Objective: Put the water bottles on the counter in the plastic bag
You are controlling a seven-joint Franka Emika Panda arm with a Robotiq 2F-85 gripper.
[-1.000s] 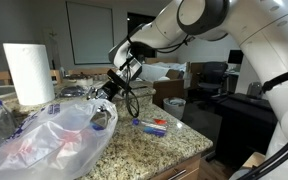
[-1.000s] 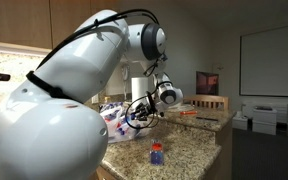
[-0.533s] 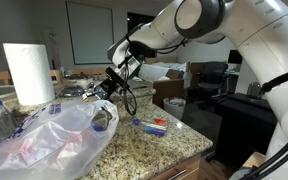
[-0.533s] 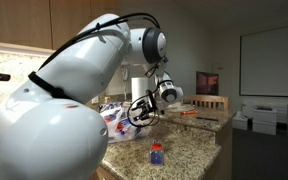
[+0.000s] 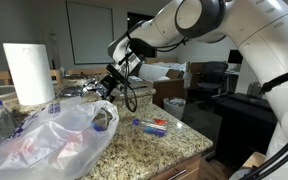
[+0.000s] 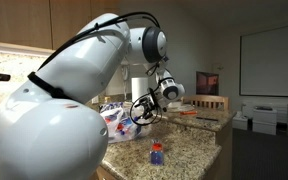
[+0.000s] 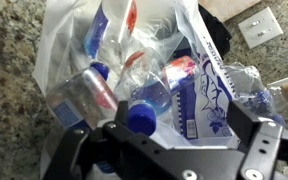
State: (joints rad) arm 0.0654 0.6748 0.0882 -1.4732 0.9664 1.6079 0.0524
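1. Your arm (image 5: 234,40) comes in from the right edge in an exterior view, with big white links and the elbow high.
2. In an exterior view the arm (image 6: 74,95) fills the left foreground, forearm reaching away from the camera.
3. Your wrist (image 5: 132,58) bends down.
4. Your gripper (image 5: 106,85) tilts downward; it shows in both exterior views (image 6: 144,108).
5. In the wrist view your gripper (image 7: 169,120) enters from the bottom, black fingers (image 7: 246,125) spread wide, nothing clamped between them.

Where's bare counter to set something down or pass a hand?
Bare granite between the plastic bag and the lone water bottle, and past that bottle toward the counter corner. Crowded: the bag end by the paper-towel roll, with the gripper over the bag's mouth.
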